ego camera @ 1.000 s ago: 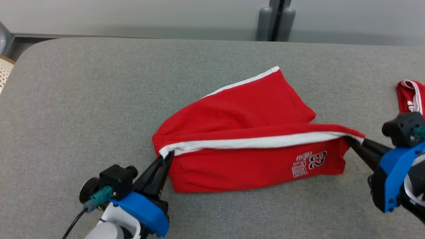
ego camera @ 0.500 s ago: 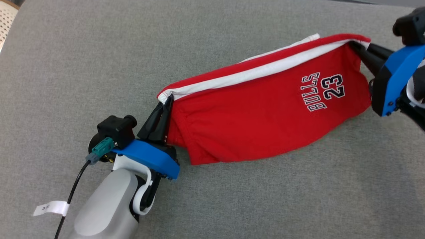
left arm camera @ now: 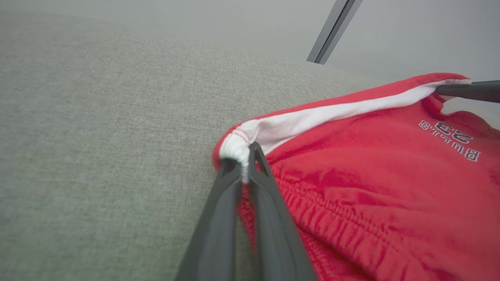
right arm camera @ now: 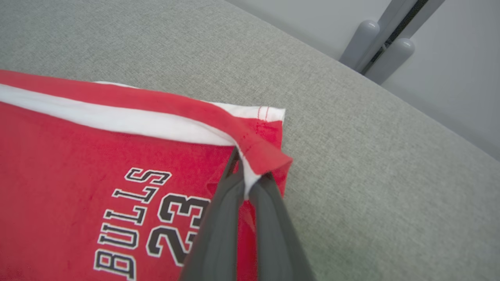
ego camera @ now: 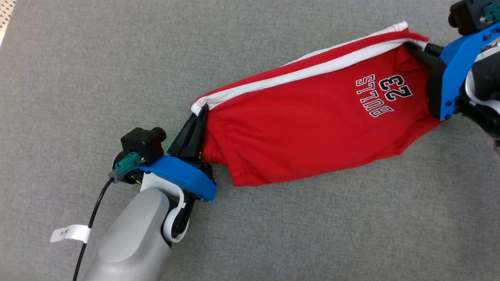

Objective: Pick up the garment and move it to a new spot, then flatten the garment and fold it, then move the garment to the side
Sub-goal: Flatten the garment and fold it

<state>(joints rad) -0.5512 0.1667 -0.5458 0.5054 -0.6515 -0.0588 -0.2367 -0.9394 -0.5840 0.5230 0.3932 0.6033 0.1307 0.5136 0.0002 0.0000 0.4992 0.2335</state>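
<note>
1. Head view showed a pair of red shorts [ego camera: 312, 128] stretched between the two grippers over a grey fabric surface [ego camera: 117, 58], running from the lower left to the upper right of that view.
2. The left gripper [ego camera: 200, 113] was pinched tight on the waistband corner of the shorts, at one end of the white side stripe [ego camera: 304, 74]. In the left wrist view its two dark fingers [left arm camera: 218, 218] lay pressed together with gathered white cloth squeezed between the tips.
3. The right gripper [ego camera: 412, 47] was clamped on the leg-hem corner at the stripe's other end. In the right wrist view a red flap of hem folded over its closed fingertips.
4. The stripe formed the taut top edge, and the red cloth hung slacker below it, creased near the elastic waistband.
5. The "BULLS 23" lettering [ego camera: 384, 95] sat near the right gripper's end and read sideways in the head view.
6. Whether the lower edge of the shorts touched the surface could not be told.
7. A black cable [ego camera: 88, 242] with a white tag [ego camera: 70, 233] ran beside the left forearm [ego camera: 133, 242].
8. Two grey posts [right arm camera: 375, 50] stood beyond the surface's far edge.
</note>
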